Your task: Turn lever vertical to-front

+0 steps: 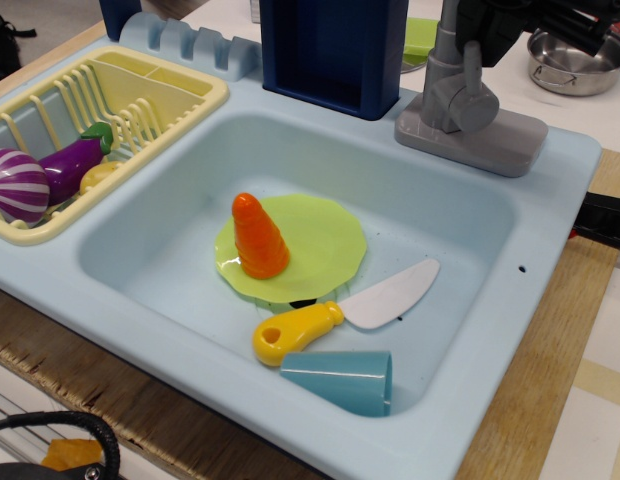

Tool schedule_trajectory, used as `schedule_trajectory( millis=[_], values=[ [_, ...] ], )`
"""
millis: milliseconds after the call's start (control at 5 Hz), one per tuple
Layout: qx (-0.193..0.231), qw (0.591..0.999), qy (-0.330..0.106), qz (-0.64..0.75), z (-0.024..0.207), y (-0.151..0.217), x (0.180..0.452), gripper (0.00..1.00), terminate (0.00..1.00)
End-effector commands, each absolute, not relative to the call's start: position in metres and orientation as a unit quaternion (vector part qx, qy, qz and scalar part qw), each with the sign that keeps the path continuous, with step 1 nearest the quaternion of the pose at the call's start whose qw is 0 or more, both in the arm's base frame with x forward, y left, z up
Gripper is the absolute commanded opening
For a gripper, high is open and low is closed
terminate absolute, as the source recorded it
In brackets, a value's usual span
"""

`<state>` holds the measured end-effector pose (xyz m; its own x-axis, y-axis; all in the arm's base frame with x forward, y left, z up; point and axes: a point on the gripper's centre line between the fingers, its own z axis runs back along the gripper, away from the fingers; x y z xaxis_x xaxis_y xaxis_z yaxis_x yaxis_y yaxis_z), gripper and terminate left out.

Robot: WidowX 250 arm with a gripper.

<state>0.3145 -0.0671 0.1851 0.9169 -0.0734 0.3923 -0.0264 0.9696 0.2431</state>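
The grey toy faucet stands at the sink's back right on its flat base [495, 138]. The lever [473, 68] is a slim grey stick standing about upright from the round side hub [478, 106], just right of the thicker column [443, 60]. My black gripper [482, 28] is at the top edge, right over the lever's tip, which it hides. Its fingers are dark and partly cut off by the frame, so I cannot tell whether they close on the lever.
The light blue sink [140, 290] holds a green plate [325, 240] with an orange carrot [258, 237], a yellow-handled knife [335, 315] and a teal cup [340, 380]. A yellow rack [140, 95] holds vegetables at left. A blue box [335, 50] stands behind. A metal pot [575, 65] is at back right.
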Motion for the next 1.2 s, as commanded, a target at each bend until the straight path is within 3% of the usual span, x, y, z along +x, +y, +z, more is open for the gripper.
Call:
schedule_trajectory(
  millis=[0, 800, 1000],
  values=[
    [0.111, 0.974, -0.197, 0.008, 0.192, -0.05, 0.301, 0.0, 0.0],
    [0.051, 0.988, -0.142, 0.021, 0.154, -0.05, 0.286, 0.0, 0.0],
    [0.052, 0.991, -0.12, 0.022, 0.159, -0.049, 0.279, 0.0, 0.0]
  ],
)
